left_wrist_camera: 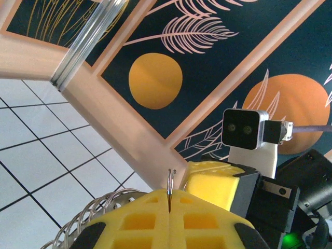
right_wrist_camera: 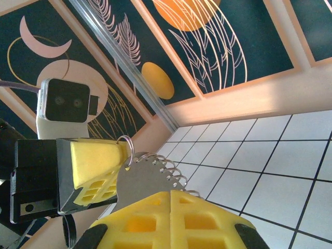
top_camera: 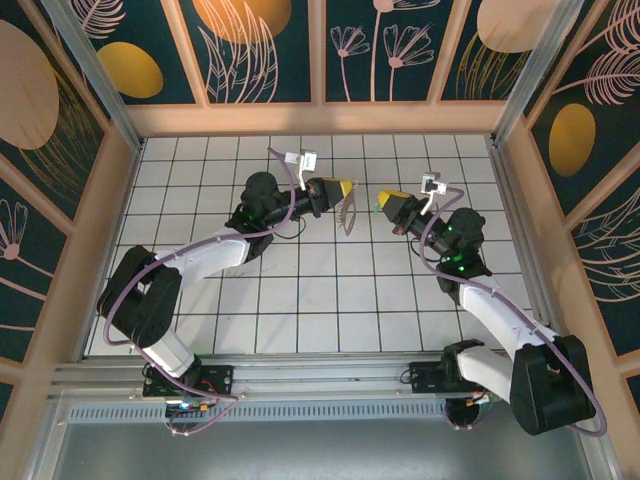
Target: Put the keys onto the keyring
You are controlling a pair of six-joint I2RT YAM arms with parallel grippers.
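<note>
The keyring (top_camera: 350, 213) is a grey half-round metal piece about one tile wide, with several small wire rings along its edge. It hangs in the air between the two arms. My left gripper (top_camera: 342, 188) is shut on a thin split ring (left_wrist_camera: 171, 179) at the keyring's corner. The right wrist view shows that ring (right_wrist_camera: 128, 145) sticking out of the left fingers (right_wrist_camera: 93, 161), above the grey keyring (right_wrist_camera: 137, 179). My right gripper (top_camera: 390, 207) is shut, its tips (right_wrist_camera: 170, 194) a short way to the right of the keyring. A green key (top_camera: 380, 207) peeks out at those tips.
The white tiled floor (top_camera: 330, 300) lies below both raised grippers. Wooden walls (top_camera: 320, 118) with painted panels close in the back and both sides. An aluminium rail (top_camera: 330, 385) runs along the near edge by the arm bases.
</note>
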